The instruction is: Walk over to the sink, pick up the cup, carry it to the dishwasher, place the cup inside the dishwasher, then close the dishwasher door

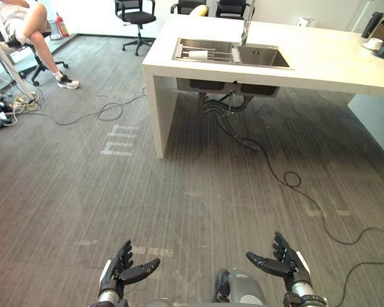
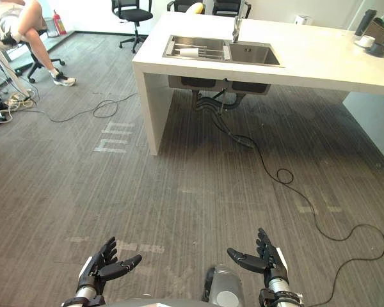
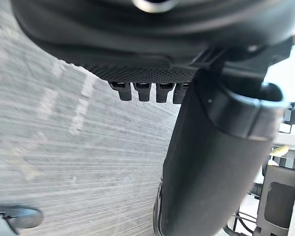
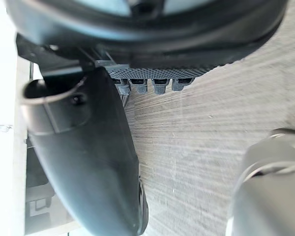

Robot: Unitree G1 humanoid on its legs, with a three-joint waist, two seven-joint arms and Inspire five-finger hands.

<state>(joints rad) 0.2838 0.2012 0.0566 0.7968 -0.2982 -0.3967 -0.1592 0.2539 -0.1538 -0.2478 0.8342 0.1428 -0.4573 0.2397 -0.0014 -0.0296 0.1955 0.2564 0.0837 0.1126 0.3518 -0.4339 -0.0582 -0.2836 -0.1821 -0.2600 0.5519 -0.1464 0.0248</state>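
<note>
Grey carpet floor [image 1: 83, 192], ribbed, running under and all around the counter. White counter [image 1: 333, 61], a long slab on a solid end panel, standing well ahead of the robot. Person [image 1: 25, 25], seated with legs crossed, well apart from the counter's panel end, across the floor. Black office chairs, one [image 1: 136, 16] on castors beyond the counter's panel end and others tucked behind the counter's far edge. Steel sink [image 1: 264, 57], two basins, set into the counter top near its panel end, with pipes hanging beneath it under the counter. Wire rack [image 1: 221, 54], lying across the basin nearer the panel end. Left hand [image 1: 118, 272], dark, low on the counter's near side and well apart from it, fingers straight and spread, thumb pointing inward, nothing in it; its wrist view shows the fingers extended over bare carpet. Right hand [image 1: 291, 265], matching the left, on the same near side of the counter, fingers straight, thumb pointing inward, palm empty. Tap [image 1: 246, 29], upright at the sink's back rim, behind the divide between the two basins. Red fire extinguisher [image 1: 62, 25], against the wall well beyond the counter's panel end. White cup [image 1: 198, 55], lying on its side on the rack in the basin nearer the panel end, untouched by either hand.
</note>
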